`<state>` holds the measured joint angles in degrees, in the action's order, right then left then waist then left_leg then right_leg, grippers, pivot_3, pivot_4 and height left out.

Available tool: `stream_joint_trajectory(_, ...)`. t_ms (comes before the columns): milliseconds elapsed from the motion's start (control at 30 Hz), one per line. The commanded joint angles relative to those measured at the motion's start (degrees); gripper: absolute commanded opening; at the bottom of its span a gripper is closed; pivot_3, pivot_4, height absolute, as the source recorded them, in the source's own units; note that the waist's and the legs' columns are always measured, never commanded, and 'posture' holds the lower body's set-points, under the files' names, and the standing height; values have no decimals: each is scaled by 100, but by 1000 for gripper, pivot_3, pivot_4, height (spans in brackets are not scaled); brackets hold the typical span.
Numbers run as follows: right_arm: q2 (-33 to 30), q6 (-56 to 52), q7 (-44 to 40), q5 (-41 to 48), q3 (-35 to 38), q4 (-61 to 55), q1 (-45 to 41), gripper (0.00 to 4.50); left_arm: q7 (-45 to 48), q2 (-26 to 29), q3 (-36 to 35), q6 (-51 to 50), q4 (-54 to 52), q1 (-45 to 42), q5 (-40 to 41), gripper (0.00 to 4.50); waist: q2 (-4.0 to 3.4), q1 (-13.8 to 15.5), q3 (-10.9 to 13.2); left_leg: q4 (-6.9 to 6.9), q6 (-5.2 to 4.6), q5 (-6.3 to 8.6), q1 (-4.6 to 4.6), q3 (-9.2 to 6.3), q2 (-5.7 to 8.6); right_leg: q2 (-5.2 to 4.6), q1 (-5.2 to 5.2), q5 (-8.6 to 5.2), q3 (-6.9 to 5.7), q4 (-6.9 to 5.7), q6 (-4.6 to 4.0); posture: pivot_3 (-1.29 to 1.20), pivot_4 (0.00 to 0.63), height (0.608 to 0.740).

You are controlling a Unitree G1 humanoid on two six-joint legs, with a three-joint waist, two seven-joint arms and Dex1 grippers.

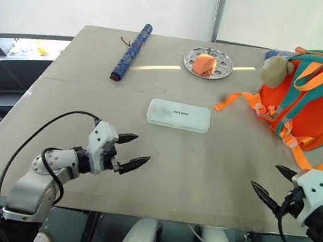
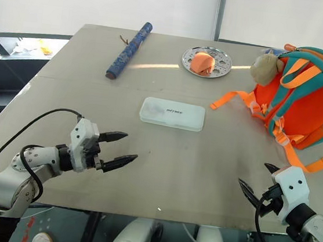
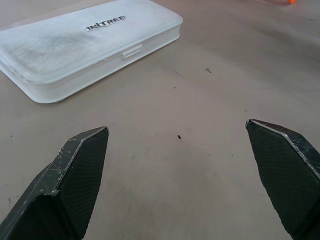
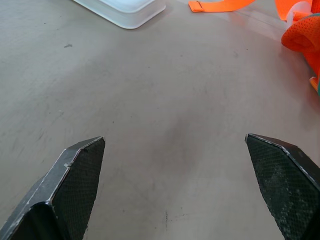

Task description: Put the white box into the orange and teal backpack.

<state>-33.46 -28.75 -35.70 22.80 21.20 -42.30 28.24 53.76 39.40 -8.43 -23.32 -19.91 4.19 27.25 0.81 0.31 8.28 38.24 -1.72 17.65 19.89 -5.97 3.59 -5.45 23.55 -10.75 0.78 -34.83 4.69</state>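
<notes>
A: Here, a grey table is seen from above, with the white box lying flat near its middle, lid up, small dark lettering on top. Where is the backpack placed?

B: The orange and teal backpack is set on the table's right side, well apart from the box. A beige plush toy is attached at its upper left, and an orange strap is stretched across the tabletop toward the box, its end stopping short of it.

A: How are the grippers shown?

B: The left gripper is held above the near left part of the table, its two black fingers spread apart and nothing between them. It is pointed toward the right, with the box beyond it and untouched. In the left wrist view the box is seen ahead of the fingertips, with bare tabletop between.

A: And the right one?

B: The right gripper is held above the near right edge, its fingers likewise spread wide and empty. It is pointed toward the left, with the backpack beyond it. A corner of the box is caught at the far end of the right wrist view.

A: What else is laid out?

B: At the far side, a round silver plate carrying an orange object is placed, and to its left a long blue patterned roll is laid at a slant.
</notes>
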Motion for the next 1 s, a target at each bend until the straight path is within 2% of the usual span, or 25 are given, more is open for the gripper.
stream_joint_trajectory(33, 7, 1, 181, -32, -62, -248, -174, 4438, -130, -66, -23, -89, -123, -308, 173, 4500, 0, 7, 1, 0, 0, 0, 0, 0, 0, 0, 0, 0, 0, 0, 0, 0, 150, 733)
stream_joint_trajectory(200, 386, -131, 796, -87, -290, -325, -658, 4438, -800, -507, -213, -959, -51, -933, 771, 4500, 5, 43, 8, 3, 2, 0, 0, -5, 0, 0, 0, 5, -4, -4, 8, 0, 150, 733)
stream_joint_trajectory(333, 749, -649, 1680, -204, -249, -434, -1288, 4438, -1099, -634, -308, -1374, -82, -1339, 1121, 4500, 12, 35, 15, 1, 33, -11, 7, -10, 2, 6, 9, 11, -3, -1, 17, 0, 150, 733)
stream_joint_trajectory(467, 725, -1354, 1672, 464, -279, -462, -1855, 4438, -1060, -488, -370, -1449, -171, -1273, 1188, 4500, 7, 9, 18, -7, 39, -5, 7, -6, 4, 9, 15, 11, 3, 2, 15, 0, 150, 733)
stream_joint_trajectory(567, 583, -1802, 1960, 238, -617, -245, -2373, 4438, -1760, -686, -506, -1683, 128, -1520, 1090, 4500, 5, 19, 19, -10, 39, -5, 7, -9, 1, 12, 15, 11, 0, 3, 14, 0, 150, 733)
stream_joint_trajectory(633, 657, -1974, 2138, 186, -772, -23, -2745, 3926, -2240, -855, -590, -1864, 365, -1738, 1056, 4500, 8, 43, 19, -5, 39, -6, 7, -8, 7, 13, 13, 11, 1, 2, 15, 0, 150, 733)
stream_joint_trajectory(667, 732, -2033, 2180, 208, -875, 113, -2962, 3770, -2461, -949, -653, -1926, 494, -1858, 1057, 4255, 8, 43, 19, -6, 40, -6, 7, -10, 8, 14, 13, 11, -1, 2, 15, 0, 150, 733)
stream_joint_trajectory(733, 820, -2061, 2220, 175, -1093, 349, -3297, 2827, -2731, -1059, -727, -2013, 639, -2029, 1050, 3617, 9, 37, 20, -3, 40, -6, 7, -10, 10, 17, 12, 11, 0, 2, 15, 0, 150, 733)
stream_joint_trajectory(800, 880, -1949, 2326, -134, -1508, 751, -3620, 1809, -3040, -1100, -663, -2067, 825, -2228, 831, 2657, 10, 29, 19, -2, 41, -7, 7, -11, 10, 18, 13, 12, 1, 1, 14, 0, 150, 733)
stream_joint_trajectory(833, 906, -1817, 2426, -428, -1839, 1051, -3838, 1668, -3224, -1142, -629, -2068, 945, -2350, 715, 2506, 10, 24, 19, -3, 42, -7, 6, -10, 10, 19, 13, 12, 1, 0, 14, 0, 150, 733)
stream_joint_trajectory(867, 936, -1696, 2491, -671, -2101, 1349, -4017, 862, -3311, -1144, -515, -2048, 1049, -2455, 568, 1721, 9, 21, 20, -3, 42, -7, 6, -10, 11, 20, 14, 12, 1, 0, 14, 0, 150, 733)
stream_joint_trajectory(933, 1054, -1606, 2593, -957, -2408, 1805, -4289, 76, -3492, -1223, -391, -2008, 1207, -2641, 362, 984, 10, 10, 20, -5, 43, -6, 8, -7, 12, 20, 17, 13, 3, 2, 13, 0, 150, 733)
stream_joint_trajectory(967, 1152, -1553, 2665, -1079, -2509, 2083, -4452, 24, -3656, -1291, -336, -2047, 1351, -2774, 240, 748, 10, 12, 19, -7, 43, -6, 10, -7, 12, 20, 20, 13, 4, 3, 13, 0, 150, 733)
stream_joint_trajectory(1000, 1213, -1479, 2683, -1211, -2635, 2336, -4608, 0, -3793, -1342, -275, -2076, 1486, -2886, 104, 230, 10, 19, 19, -10, 44, -6, 11, -7, 12, 19, 23, 13, 4, 4, 13, 0, 150, 733)
